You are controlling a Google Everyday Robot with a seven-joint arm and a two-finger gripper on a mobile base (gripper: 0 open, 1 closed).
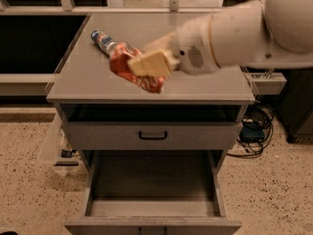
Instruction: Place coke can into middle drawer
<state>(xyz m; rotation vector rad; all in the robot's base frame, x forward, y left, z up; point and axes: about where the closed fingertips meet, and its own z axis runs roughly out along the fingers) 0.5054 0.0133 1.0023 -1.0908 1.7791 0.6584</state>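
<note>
Claw (140,66) at end of white arm (244,31), over front-left part of tabletop (210,84), clamped on coke can (147,84); tan finger (151,62) across can's middle. Coke can held tilted, one end toward tabletop's rear left, other toward front edge. Blue-and-silver can (101,40) lying at rear left of tabletop, close to coke can's upper end. Below: shut drawer front (200,135) with black handle (152,135); beneath it, middle drawer (151,177) pulled out, grey floor exposed.
</note>
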